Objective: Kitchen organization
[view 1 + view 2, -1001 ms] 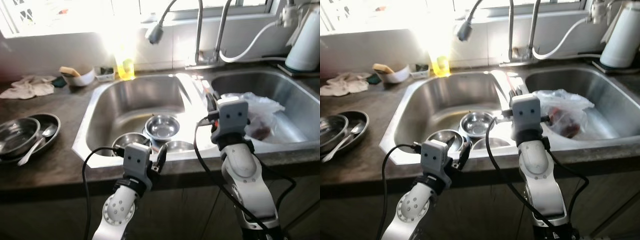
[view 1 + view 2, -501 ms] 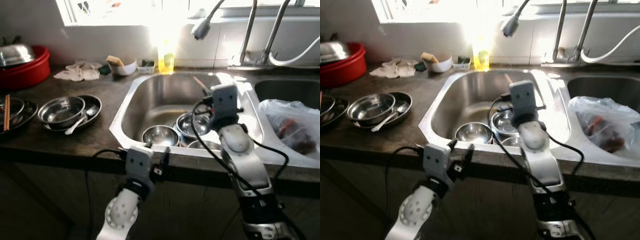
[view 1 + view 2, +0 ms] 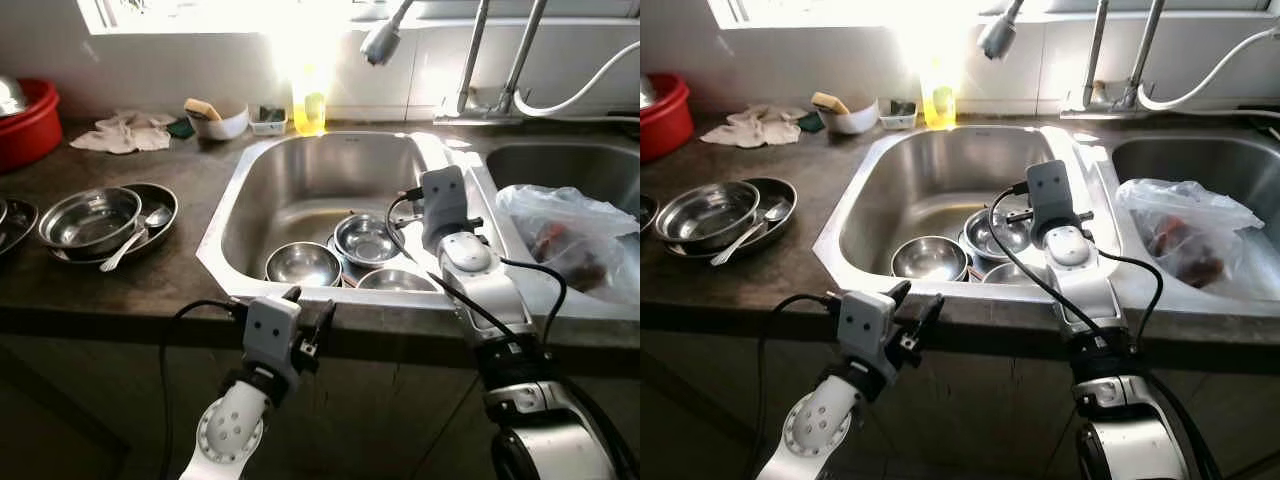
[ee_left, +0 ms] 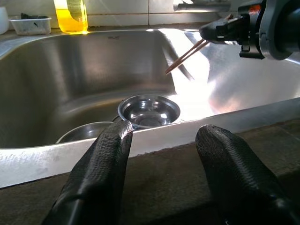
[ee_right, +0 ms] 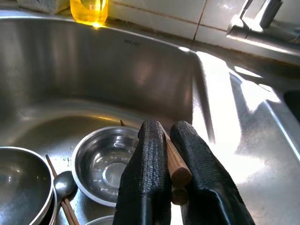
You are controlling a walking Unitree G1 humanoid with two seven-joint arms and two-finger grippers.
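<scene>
Right gripper clenched chopsticks over the sink's right edge; our view had swung left toward bowls on the counter, their likely destination.

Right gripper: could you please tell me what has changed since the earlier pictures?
The camera swung left. The right gripper, fingers shut on the chopsticks, moved from the sink divider to just right of the bowls. The left gripper stayed open at the counter edge.

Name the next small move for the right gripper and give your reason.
Probably lift and carry leftward toward the counter dishes: the right gripper is shut on chopsticks above the sink, where steel bowls still sit, while the left gripper waits open.
</scene>
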